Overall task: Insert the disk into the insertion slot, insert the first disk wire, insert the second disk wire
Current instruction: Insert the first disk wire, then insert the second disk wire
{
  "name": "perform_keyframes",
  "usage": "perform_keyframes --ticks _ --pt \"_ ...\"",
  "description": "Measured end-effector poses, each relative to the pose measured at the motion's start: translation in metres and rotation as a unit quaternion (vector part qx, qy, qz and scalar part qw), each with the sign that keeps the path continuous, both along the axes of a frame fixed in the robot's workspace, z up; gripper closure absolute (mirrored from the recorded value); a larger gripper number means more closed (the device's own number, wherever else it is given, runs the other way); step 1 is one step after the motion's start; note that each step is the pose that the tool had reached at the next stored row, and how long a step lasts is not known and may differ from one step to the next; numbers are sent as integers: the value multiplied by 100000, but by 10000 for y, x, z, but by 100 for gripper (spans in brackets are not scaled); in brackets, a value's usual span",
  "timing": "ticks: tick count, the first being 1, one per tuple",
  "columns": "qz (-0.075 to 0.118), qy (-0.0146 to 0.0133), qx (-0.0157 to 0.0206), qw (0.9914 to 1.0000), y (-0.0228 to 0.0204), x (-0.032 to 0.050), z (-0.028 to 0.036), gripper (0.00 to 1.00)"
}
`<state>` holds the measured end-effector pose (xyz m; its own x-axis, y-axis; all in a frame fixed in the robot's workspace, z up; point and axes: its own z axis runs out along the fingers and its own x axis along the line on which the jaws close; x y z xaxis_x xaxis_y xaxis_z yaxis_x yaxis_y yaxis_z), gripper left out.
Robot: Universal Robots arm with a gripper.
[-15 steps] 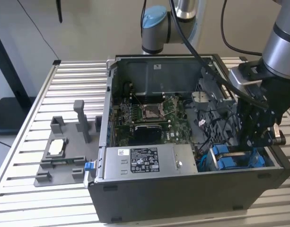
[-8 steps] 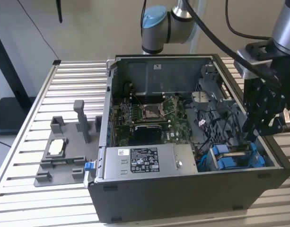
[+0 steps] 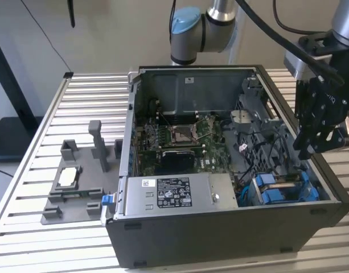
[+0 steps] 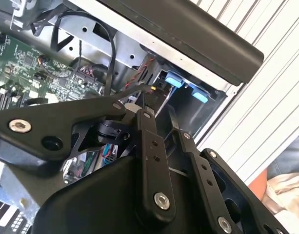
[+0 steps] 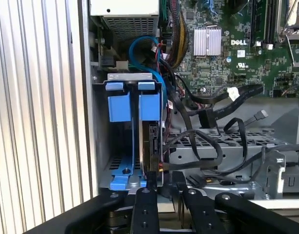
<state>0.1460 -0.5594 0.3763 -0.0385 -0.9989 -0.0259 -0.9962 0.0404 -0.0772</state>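
The disk stands edge-on in its bright blue carrier inside the insertion slot, a grey bay at the case's near corner on the exterior view's right. The exterior view shows the disk between blue tabs. My gripper hangs above the case's side wall, over the bay and apart from the disk; in both wrist views the gripper points down at the bay. One black wire runs to the disk's connector edge; another with a free connector end lies loose beside the bay, plugged into nothing.
The open computer case lies on a slatted metal table. Inside are the motherboard and a grey labelled power-supply box. A grey fixture holding parts sits on the exterior view's left. Cables crowd the metal cage next to the bay.
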Motion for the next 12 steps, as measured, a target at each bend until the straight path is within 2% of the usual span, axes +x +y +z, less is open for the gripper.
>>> perform_keyframes --ticks 10,12 --pt "-3 1 -168 100000 8 0 8 73" --pt "-48 42 -466 99999 12 -1 10 73"
